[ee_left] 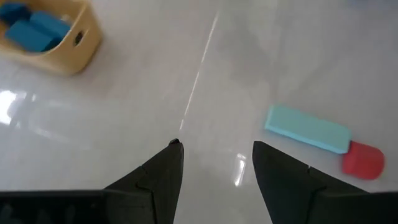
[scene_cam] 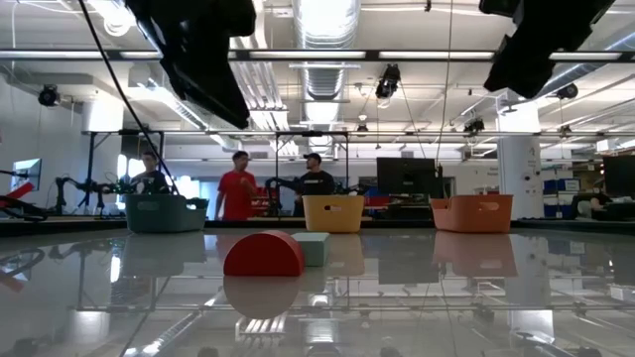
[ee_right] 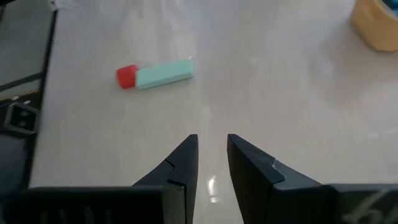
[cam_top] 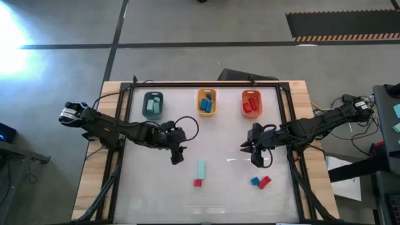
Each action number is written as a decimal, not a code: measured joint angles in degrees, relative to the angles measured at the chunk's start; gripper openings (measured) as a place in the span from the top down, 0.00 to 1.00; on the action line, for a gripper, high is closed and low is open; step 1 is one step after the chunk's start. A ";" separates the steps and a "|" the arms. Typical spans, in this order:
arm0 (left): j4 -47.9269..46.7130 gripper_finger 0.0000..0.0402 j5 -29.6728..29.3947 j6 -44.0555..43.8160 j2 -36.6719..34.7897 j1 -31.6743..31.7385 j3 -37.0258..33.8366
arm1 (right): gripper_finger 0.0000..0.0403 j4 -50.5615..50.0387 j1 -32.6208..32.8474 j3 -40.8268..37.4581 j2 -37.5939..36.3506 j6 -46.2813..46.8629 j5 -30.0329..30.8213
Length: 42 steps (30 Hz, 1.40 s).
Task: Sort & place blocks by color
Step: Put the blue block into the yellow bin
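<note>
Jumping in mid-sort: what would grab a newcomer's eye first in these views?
Three trays line the table's far edge, each already holding matching blocks: dark teal tray, yellow-orange tray with blue blocks, orange-red tray with red ones. Loose on the glossy table lie a mint bar touching a small red block, plus a blue-and-red pair. The left gripper and right gripper hover empty above.
</note>
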 joint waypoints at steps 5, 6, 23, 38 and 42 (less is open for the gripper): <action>7.80 0.56 1.91 2.12 -0.13 -0.66 -4.38 | 0.84 -0.05 4.27 0.70 0.02 4.90 -0.20; 8.82 0.56 2.10 2.07 -0.13 -0.66 -5.15 | 0.84 -0.08 5.03 0.93 0.02 5.75 -0.22; 16.71 0.56 2.75 1.61 -0.22 -0.64 -12.08 | 0.86 -0.77 11.42 2.93 0.02 18.77 -0.03; 17.53 0.56 2.73 1.63 -0.22 -0.64 -12.08 | 0.86 -17.23 13.19 10.41 12.01 16.97 -4.42; 17.53 0.56 2.73 1.61 -0.23 -0.64 -12.08 | 0.86 -28.44 13.91 16.25 16.67 12.69 -4.48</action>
